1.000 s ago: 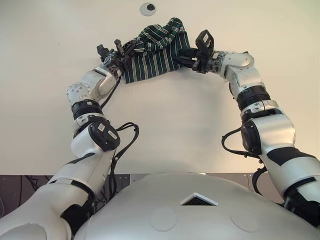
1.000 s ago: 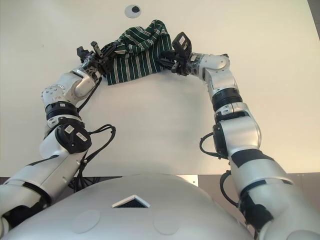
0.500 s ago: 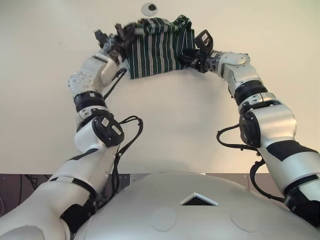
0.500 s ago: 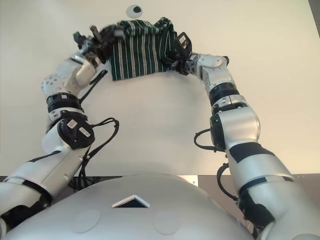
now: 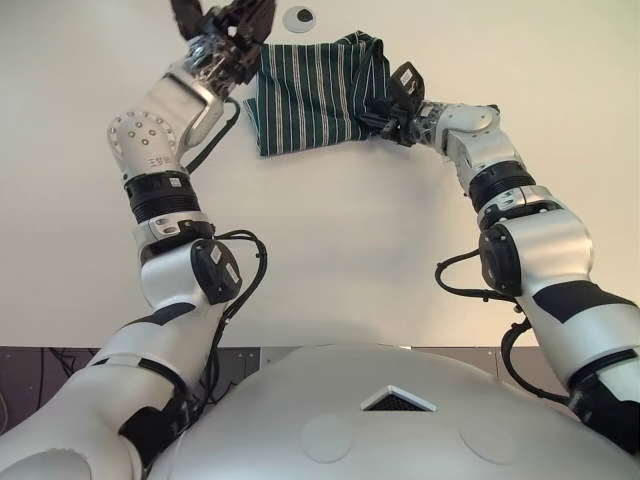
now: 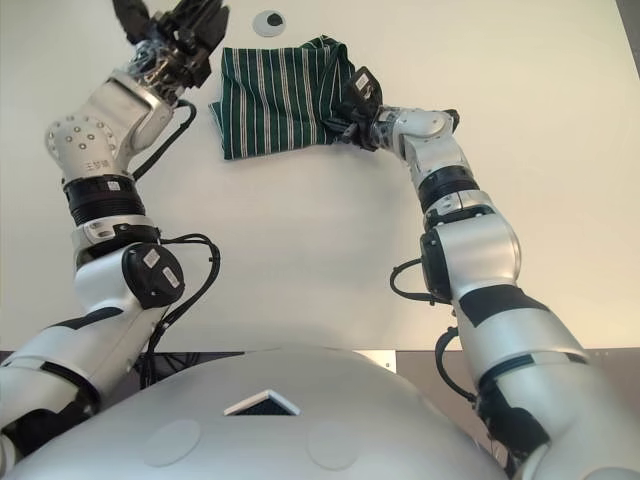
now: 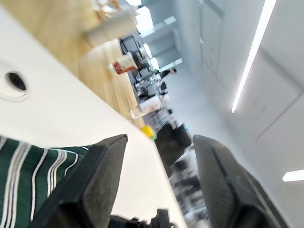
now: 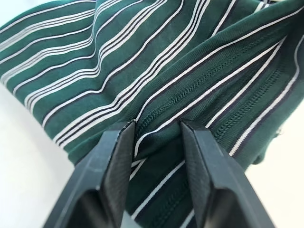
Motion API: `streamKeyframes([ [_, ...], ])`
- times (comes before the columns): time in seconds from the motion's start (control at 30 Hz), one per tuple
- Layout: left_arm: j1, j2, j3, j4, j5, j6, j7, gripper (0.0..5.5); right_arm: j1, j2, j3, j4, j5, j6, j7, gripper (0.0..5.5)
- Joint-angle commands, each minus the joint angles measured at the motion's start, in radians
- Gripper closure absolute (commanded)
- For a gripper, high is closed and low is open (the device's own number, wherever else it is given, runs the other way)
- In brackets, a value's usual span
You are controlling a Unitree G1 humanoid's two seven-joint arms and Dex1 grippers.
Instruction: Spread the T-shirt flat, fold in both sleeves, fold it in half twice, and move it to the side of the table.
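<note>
The green, white-striped T-shirt (image 5: 315, 95) lies as a rough folded rectangle on the pale table (image 5: 330, 250). It is in the upper centre of the head views, just below a round white cable grommet (image 5: 297, 17). The right gripper (image 8: 156, 126) sits at the garment's right edge, its two fingers pinched on a bunched fold of the cloth. The left gripper (image 5: 220, 18) is in the upper left of the frame, just beside the shirt's top left corner. Its fingers are spread wide and hold nothing.
</note>
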Motion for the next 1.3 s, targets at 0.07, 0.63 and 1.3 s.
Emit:
streamKeyframes([
  [0.07,0.088,0.093,-0.282,-0.168,0.296,-0.162,-0.050,3.00,0.041,-0.034,-0.085,-0.092,0.055,-0.048,-0.047,3.80],
  [0.63,0.219,0.119,-0.726,0.070,0.897,-0.426,-0.008,3.00,-0.025,0.024,0.027,-0.168,-0.051,-0.065,-0.091,3.80],
  [1.3,0.276,0.121,-0.687,-0.004,0.906,-0.354,-0.051,3.00,0.005,-0.158,0.326,-0.009,-0.380,0.044,0.011,3.80],
])
